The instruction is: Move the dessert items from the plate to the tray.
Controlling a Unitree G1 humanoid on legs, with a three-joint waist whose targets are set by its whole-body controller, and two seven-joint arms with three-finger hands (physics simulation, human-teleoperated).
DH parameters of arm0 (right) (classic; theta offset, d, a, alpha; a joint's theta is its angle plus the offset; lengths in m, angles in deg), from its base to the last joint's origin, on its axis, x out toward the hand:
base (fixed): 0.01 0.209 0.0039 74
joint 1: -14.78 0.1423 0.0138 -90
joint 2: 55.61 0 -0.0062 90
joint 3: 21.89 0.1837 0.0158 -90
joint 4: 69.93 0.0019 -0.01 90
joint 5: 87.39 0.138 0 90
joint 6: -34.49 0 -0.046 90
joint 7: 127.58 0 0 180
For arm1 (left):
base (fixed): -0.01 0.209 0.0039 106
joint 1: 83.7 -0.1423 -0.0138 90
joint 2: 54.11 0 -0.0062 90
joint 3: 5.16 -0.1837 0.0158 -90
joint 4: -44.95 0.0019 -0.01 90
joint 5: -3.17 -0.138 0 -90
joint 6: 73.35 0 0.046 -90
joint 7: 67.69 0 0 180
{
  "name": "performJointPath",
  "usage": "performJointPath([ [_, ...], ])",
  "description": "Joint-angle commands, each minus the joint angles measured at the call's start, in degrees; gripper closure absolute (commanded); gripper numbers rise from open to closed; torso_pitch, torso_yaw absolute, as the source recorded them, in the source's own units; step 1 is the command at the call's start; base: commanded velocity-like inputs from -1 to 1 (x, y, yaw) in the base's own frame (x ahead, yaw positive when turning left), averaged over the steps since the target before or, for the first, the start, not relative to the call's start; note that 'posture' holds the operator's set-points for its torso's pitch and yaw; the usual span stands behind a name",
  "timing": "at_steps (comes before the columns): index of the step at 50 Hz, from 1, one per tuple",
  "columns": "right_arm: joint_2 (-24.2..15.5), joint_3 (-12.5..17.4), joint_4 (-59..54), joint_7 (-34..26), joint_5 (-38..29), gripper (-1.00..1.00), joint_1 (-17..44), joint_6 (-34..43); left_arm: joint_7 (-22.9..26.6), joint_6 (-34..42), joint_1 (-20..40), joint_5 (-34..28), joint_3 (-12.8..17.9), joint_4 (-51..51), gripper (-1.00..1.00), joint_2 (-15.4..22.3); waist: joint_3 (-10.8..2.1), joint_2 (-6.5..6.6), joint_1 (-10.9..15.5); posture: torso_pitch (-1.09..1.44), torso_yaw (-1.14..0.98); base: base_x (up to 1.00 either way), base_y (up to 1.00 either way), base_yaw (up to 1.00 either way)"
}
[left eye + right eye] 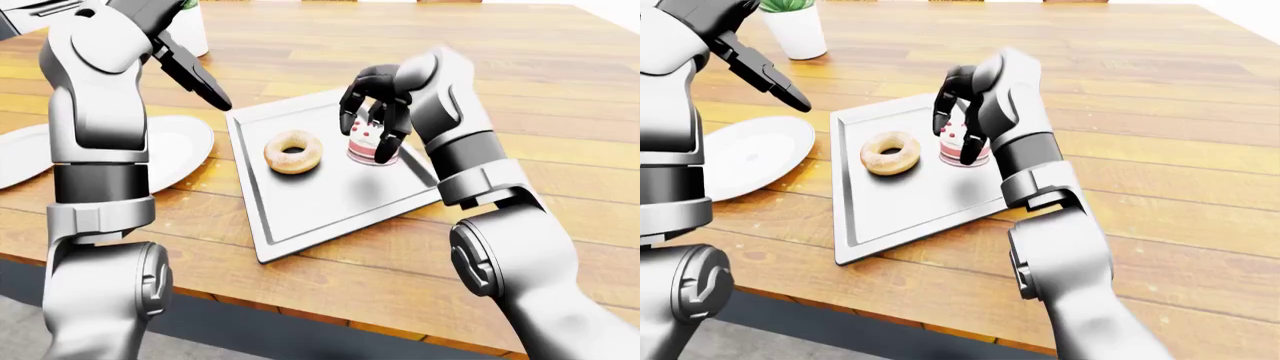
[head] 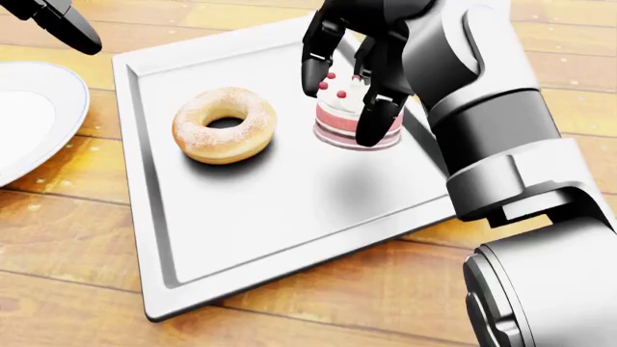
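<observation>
A sugared donut (image 2: 225,124) lies on the silver tray (image 2: 289,210), in its left half. To its right, a pink-and-white cake (image 2: 352,123) with red berries hangs just above the tray's right side and casts a shadow below. My right hand (image 2: 342,108) comes down from the top with its dark fingers (image 2: 371,119) closed round the cake. My left hand (image 1: 200,82) is raised to the left of the tray's upper left corner, fingers straight, open and holding nothing. The white plate (image 1: 750,154) lies left of the tray with nothing showing on it.
The tray and plate rest on a wooden table (image 1: 560,195). Its near edge (image 1: 330,319) runs along the bottom of the eye views. A potted plant (image 1: 795,26) stands at the top left. My right forearm (image 2: 501,144) crosses the tray's right rim.
</observation>
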Motion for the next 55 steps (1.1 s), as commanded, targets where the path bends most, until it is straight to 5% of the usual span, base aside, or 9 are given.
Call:
performJointPath([
  [1, -0.7, 0.6, 1.7, 1.0, -0.3, 1.00, 2.7, -0.6, -0.9, -0.9, 2.4, -0.1, 0.8, -1.6, -1.00, 1.0, -2.10, 0.24, -0.1, 0.00, 0.00, 0.00, 0.00, 0.00],
  [10, -0.8, 0.6, 0.5, 0.5, -0.7, 0.93, 2.7, -0.3, -1.0, -1.1, 2.5, -0.2, 0.7, -1.2, -1.00, 0.9, -2.09, 0.39, -0.1, 0.00, 0.00, 0.00, 0.00, 0.00],
  [13, -0.6, 0.7, 0.7, -0.5, -0.5, 0.34, 3.0, 0.3, -0.7, -1.0, 2.5, -0.3, 0.8, -1.4, -1.00, 1.1, -2.07, 0.40, -0.2, 0.00, 0.00, 0.00, 0.00, 0.00],
  [14, -0.6, 0.7, 0.6, -0.5, -0.5, -0.09, 3.1, 0.2, -0.9, -1.1, 2.5, -0.4, 0.8, -1.3, -1.00, 1.2, -2.09, 0.41, -0.2, 0.00, 0.00, 0.00, 0.00, 0.00],
  [18, -0.6, 0.7, 0.8, -0.8, -0.2, -0.97, 3.1, 0.4, -0.7, -1.1, 2.2, -0.3, 0.9, -1.6, -1.00, 1.2, -2.04, 0.45, -0.2, 0.00, 0.00, 0.00, 0.00, 0.00],
  [24, -0.8, 0.6, 1.0, -1.5, -0.2, -1.00, 3.5, 0.6, -0.7, -1.1, 2.3, -0.3, 1.0, -1.6, -1.00, 1.6, -2.04, 0.46, -0.2, 0.00, 0.00, 0.00, 0.00, 0.00],
  [33, -3.3, 1.7, -5.2, -0.3, 1.0, -1.00, 12.0, -0.6, -0.5, -0.9, 2.8, -0.4, 1.2, -1.5, -1.00, 2.1, -1.99, 0.63, -0.3, 0.00, 0.00, 0.00, 0.00, 0.00],
  [42, -10.7, 5.9, -2.8, 3.4, 5.0, -1.00, 17.0, 5.0, -0.7, -0.4, 4.7, 0.6, 2.6, -1.0, -1.00, 4.6, -1.61, 0.26, -0.1, 0.00, 0.00, 0.00, 0.00, 0.00],
  [55, -23.9, 10.7, 34.1, -6.8, 7.0, -1.00, 0.4, 24.8, -1.8, 6.3, 5.3, 5.7, 5.5, -7.7, -1.00, 9.0, -0.97, -1.02, 0.5, 0.00, 0.00, 0.00, 0.00, 0.00],
])
